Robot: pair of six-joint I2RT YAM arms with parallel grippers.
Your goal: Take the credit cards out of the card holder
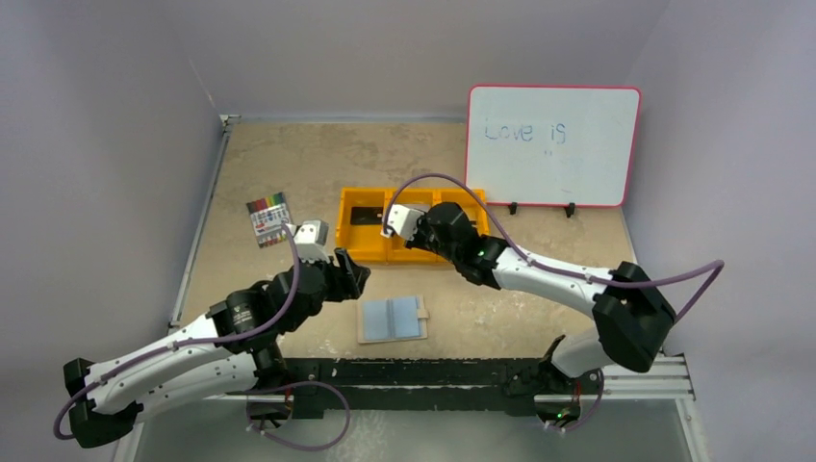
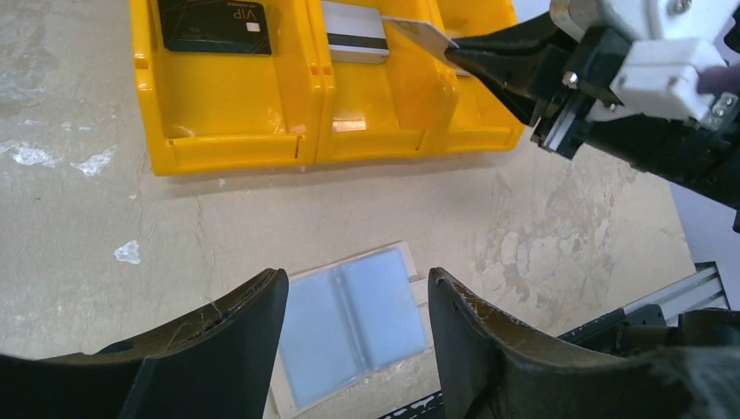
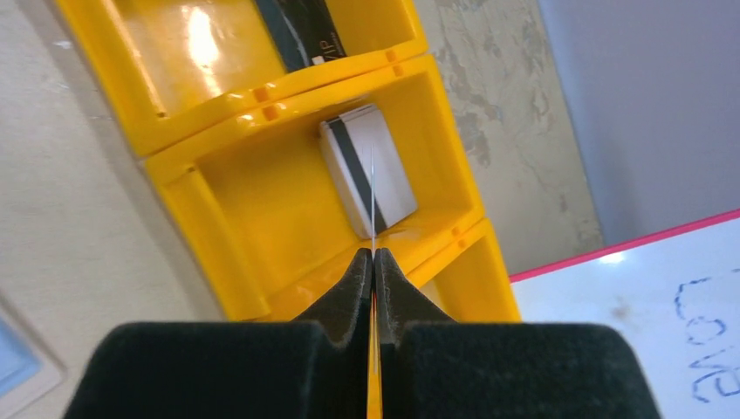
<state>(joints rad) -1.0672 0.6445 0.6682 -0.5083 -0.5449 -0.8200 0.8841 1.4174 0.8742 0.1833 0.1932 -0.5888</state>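
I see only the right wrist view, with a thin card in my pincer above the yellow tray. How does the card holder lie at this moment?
Observer: The card holder lies open, flat on the table, on the near side of the yellow tray; no card shows on its light blue panels.
Operator: Then I drop my card. And the left pincer?
Observer: The left pincer hangs open beside the card holder, apart from it, holding nothing.

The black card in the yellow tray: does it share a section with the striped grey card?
No, the black card lies in an end section of the tray and the striped grey card in the middle one.
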